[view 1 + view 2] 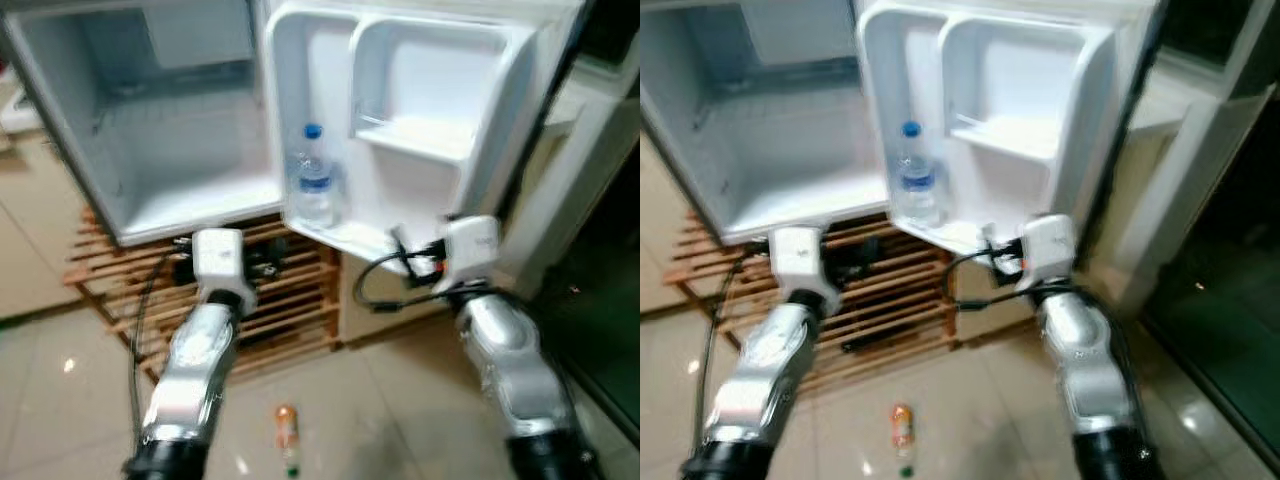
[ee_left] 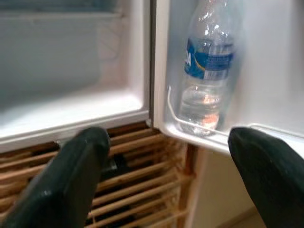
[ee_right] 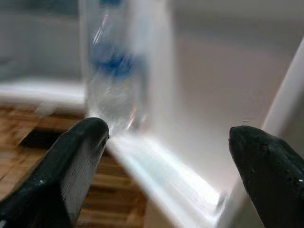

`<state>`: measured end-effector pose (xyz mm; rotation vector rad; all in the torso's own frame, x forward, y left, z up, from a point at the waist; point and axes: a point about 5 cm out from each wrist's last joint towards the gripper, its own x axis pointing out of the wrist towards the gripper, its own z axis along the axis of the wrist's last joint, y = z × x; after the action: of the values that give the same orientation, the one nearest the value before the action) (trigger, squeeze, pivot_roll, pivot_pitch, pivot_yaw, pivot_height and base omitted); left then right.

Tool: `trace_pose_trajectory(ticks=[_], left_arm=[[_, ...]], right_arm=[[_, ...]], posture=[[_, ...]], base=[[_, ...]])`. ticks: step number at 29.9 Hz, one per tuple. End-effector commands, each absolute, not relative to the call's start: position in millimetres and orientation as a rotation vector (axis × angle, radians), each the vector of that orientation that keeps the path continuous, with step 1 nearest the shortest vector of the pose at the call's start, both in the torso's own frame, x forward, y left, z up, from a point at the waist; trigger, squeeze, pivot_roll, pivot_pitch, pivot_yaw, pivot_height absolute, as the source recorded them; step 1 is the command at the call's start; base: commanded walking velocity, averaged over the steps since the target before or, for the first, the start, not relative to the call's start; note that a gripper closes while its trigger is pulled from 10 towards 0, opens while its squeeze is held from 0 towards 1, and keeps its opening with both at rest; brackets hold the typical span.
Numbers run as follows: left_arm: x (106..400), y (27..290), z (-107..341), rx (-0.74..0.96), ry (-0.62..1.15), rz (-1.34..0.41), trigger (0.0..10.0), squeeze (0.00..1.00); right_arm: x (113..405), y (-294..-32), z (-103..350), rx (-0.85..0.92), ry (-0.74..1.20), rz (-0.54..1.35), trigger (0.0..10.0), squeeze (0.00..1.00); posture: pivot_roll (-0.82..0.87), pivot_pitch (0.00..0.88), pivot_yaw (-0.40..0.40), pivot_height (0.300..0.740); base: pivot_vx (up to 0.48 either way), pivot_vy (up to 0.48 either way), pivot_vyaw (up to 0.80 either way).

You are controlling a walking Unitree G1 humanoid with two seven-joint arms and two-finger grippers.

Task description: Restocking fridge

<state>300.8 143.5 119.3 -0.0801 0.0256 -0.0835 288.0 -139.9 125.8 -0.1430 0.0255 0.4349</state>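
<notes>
A clear water bottle (image 1: 315, 185) with a blue cap and blue label stands upright in the lower shelf of the open fridge door (image 1: 480, 120). The fridge's white inside (image 1: 170, 150) holds nothing I can see. My left gripper (image 2: 166, 147) is open, held low before the door's hinge edge, with the water bottle (image 2: 206, 71) just beyond it. My right gripper (image 3: 168, 137) is open too, close below the door shelf, and the water bottle (image 3: 116, 71) is blurred ahead. A small orange bottle (image 1: 287, 437) with a green cap lies on the floor between my arms.
The fridge stands on a slatted wooden rack (image 1: 290, 300). A white frame (image 1: 570, 170) and dark glass (image 1: 600, 320) close off the right side. Pale floor tiles (image 1: 50, 360) spread out at the left and front.
</notes>
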Motion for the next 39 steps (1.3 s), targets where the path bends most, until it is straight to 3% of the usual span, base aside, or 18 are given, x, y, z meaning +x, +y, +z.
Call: trace_pose_trajectory(ticks=[1, 2, 3, 6, 7, 8, 11, 16, 27, 34, 39], left_arm=[[301, 138, 124, -0.101, 0.001, -0.103, 10.0, 0.0], [301, 138, 124, -0.101, 0.001, -0.103, 10.0, 0.0], [301, 139, 124, -0.1, 0.006, -0.101, 10.0, 0.0], [301, 139, 122, -0.1, 0.015, -0.105, 10.0, 0.0], [302, 139, 120, -0.1, 0.032, -0.109, 10.0, 0.0], [305, 140, 112, -0.074, 0.089, -0.109, 10.0, 0.0], [308, 142, 103, -0.047, 0.149, -0.1, 10.0, 0.0], [307, 165, 48, 0.039, 0.516, -0.05, 10.0, 0.0], [306, 174, 24, 0.154, 0.653, -0.083, 10.0, 0.0], [301, 178, 12, 0.211, 0.713, -0.071, 10.0, 0.0], [293, 190, 4, 0.206, 0.762, -0.043, 10.0, 0.0]], right_arm=[[270, -140, 120, -0.141, 0.107, 0.606, 10.0, 0.0], [270, -140, 120, -0.141, 0.107, 0.606, 10.0, 0.0], [253, -141, 114, -0.134, 0.178, 0.734, 10.0, 0.0], [246, -150, 109, -0.149, 0.242, 0.769, 10.0, 0.0], [241, -166, 98, -0.202, 0.325, 0.77, 10.0, 0.0], [249, -188, 85, -0.345, 0.392, 0.677, 10.0, 0.0], [260, -202, 83, -0.422, 0.414, 0.571, 10.0, 0.0], [313, -228, 108, -0.65, 0.271, 0.13, 10.0, 0.0], [378, -217, 157, -0.649, 0.052, -0.162, 10.0, 0.0], [400, -204, 178, -0.473, 0.047, -0.22, 10.0, 0.0], [408, -185, 186, -0.27, 0.053, -0.131, 10.0, 0.0]], posture=[[-0.2, 0.0, 0.079, 0.74], [-0.2, 0.0, 0.079, 0.74], [-0.2, 0.0, 0.079, 0.74], [-0.21, 0.0, 0.083, 0.74], [-0.22, 0.0, 0.089, 0.74], [-0.22, 0.0, 0.093, 0.74], [-0.22, 0.0, 0.097, 0.74], [-0.22, 0.0, 0.106, 0.74], [-0.19, 0.0, 0.102, 0.74], [-0.15, 0.0, 0.088, 0.74], [-0.13, 0.0, 0.076, 0.74]], base=[[0.0, 0.0, 0.0], [0.0, 0.0, 0.0], [0.0, 0.0, 0.0], [0.0, 0.0, 0.0], [0.0, 0.0, 0.0], [0.0, 0.0, 0.0], [0.0, 0.0, 0.0], [0.0, 0.0, 0.0], [0.0, 0.0, 0.0], [0.0, 0.0, 0.0], [0.0, 0.0, 0.0]])
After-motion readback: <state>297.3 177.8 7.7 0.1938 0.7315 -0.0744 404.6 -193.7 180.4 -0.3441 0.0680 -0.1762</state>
